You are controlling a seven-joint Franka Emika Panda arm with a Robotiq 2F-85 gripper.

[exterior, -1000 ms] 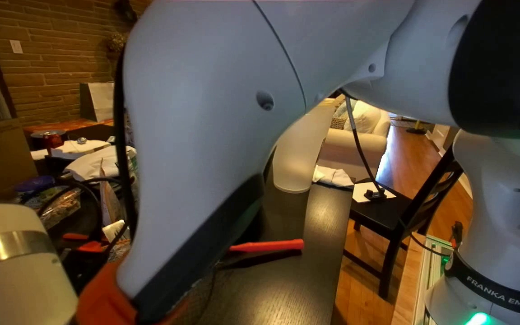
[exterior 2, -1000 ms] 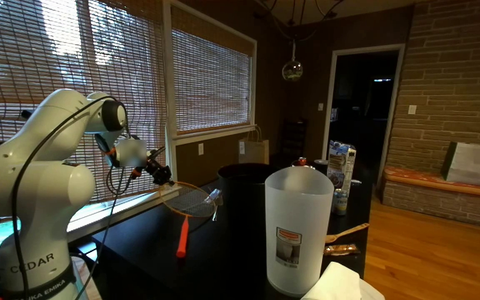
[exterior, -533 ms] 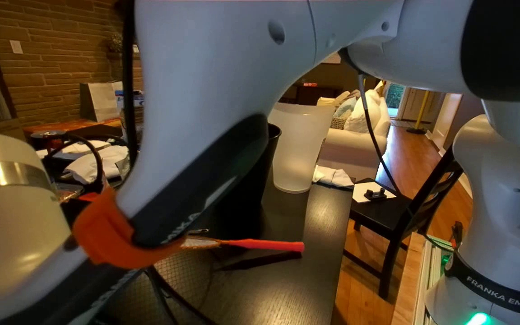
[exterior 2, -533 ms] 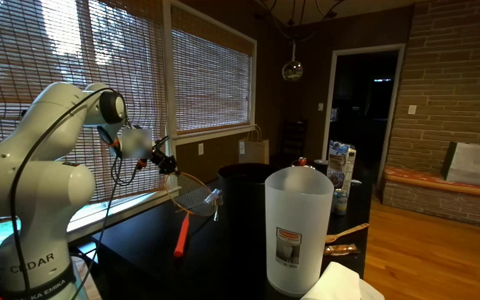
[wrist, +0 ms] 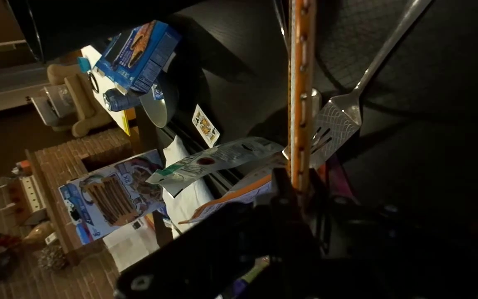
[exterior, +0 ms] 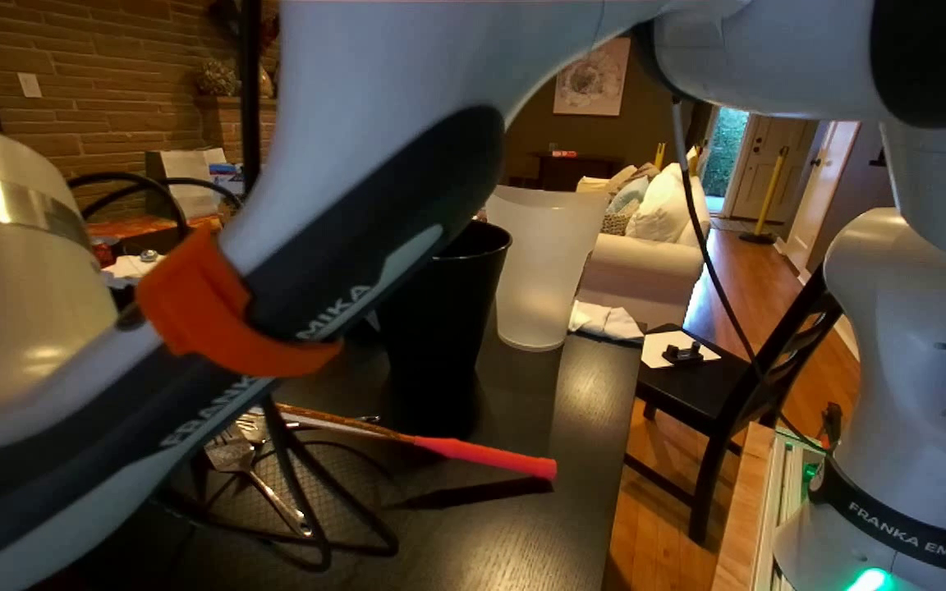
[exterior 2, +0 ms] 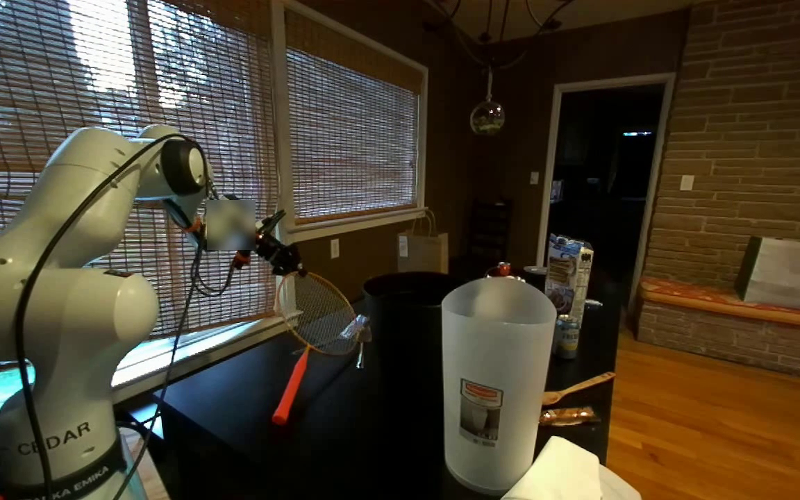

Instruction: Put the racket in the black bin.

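The racket has an orange-rimmed head (exterior 2: 320,312) and a red handle (exterior 2: 292,389). My gripper (exterior 2: 294,269) is shut on the far rim of the head and holds the racket tilted, handle downward. In the wrist view, the orange rim (wrist: 300,91) runs up from between my fingertips (wrist: 298,182). In an exterior view, the red handle (exterior: 485,456) hangs close above the table with its shadow below; the arm hides the gripper there. The black bin (exterior 2: 407,333) stands upright beside the racket head; it also shows behind the handle (exterior: 440,320).
A translucent white bin (exterior 2: 494,361) stands against the black bin's side in view, also in an exterior view (exterior: 551,271). A metal slotted spatula (wrist: 334,120) lies below the racket. A box (exterior 2: 568,278), a can (exterior 2: 567,337) and a wooden spoon (exterior 2: 580,387) are on the table.
My gripper has risen with the racket's rim in it. The racket head has tilted up more steeply, and the handle end has swung away from the black bin.
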